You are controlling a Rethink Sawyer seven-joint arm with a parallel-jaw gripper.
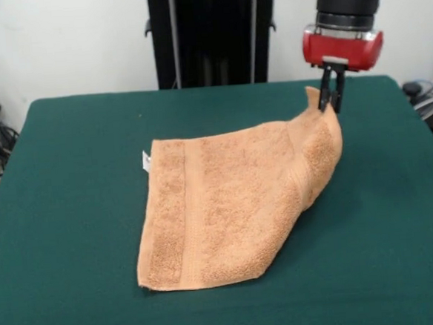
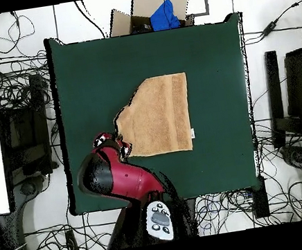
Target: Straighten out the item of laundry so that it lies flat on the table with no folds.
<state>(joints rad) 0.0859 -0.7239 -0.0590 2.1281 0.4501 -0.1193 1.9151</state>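
The peach-orange towel [image 1: 227, 206] lies on the dark green table [image 1: 72, 217], mostly flat, with a border band and a small white tag [image 1: 146, 161] on its left side in the front view. Its far right corner is lifted off the table in a peak. My gripper [image 1: 331, 99] is shut on that raised corner, and the cloth drapes down from it. In the overhead view the towel [image 2: 158, 115] lies at the table's middle and the gripper [image 2: 119, 144] sits at the towel's lower left corner. The cloth's edge below the lifted corner curls under.
The robot's black pedestal [image 1: 211, 33] stands behind the table's far edge. Cables lie on the floor all round the table [image 2: 76, 72]. A cardboard box with a blue thing [image 2: 163, 13] sits past the table's top edge in the overhead view.
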